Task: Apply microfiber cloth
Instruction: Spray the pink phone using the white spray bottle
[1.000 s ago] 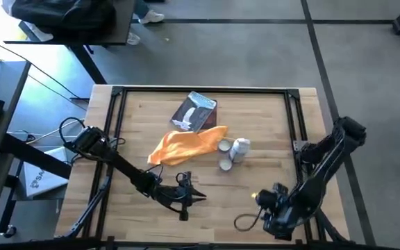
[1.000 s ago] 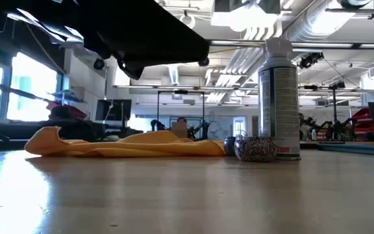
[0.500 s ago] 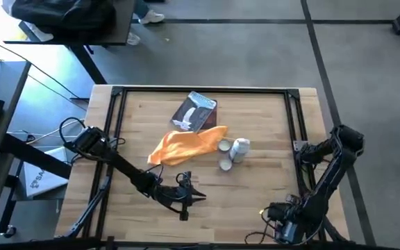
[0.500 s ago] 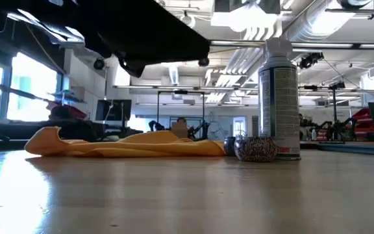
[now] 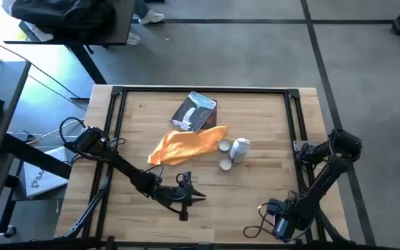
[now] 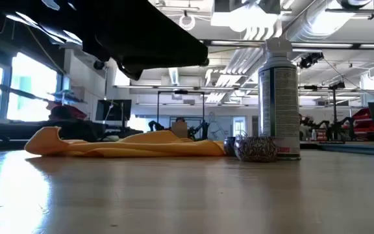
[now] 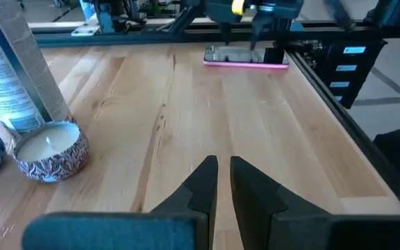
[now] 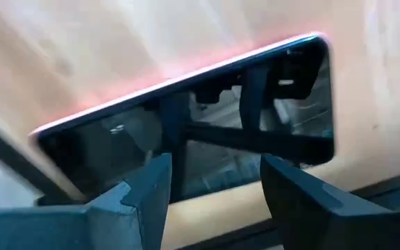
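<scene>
High view put the left claw [image 5: 198,195] near the front of the table [image 5: 269,125], its fingers drawn nearly together with only a slit between them and nothing held, as the left wrist view confirmed. The microfiber cloth [image 5: 181,146] lay crumpled toward the middle of the table, farther back than that claw and slightly to its left, its long axis running roughly left to right, one end just beside the grey-blue packet [image 5: 195,111]. A candle tin [image 5: 226,164] and a spray can [image 5: 240,148] stood just right of the cloth. The right claw [image 8: 214,201], jaws spread wide and empty, hung at the front right corner over a dark phone [image 8: 186,149], well apart from the cloth. By my judgement the left arm was the nearer one and would have to reach back and open.
</scene>
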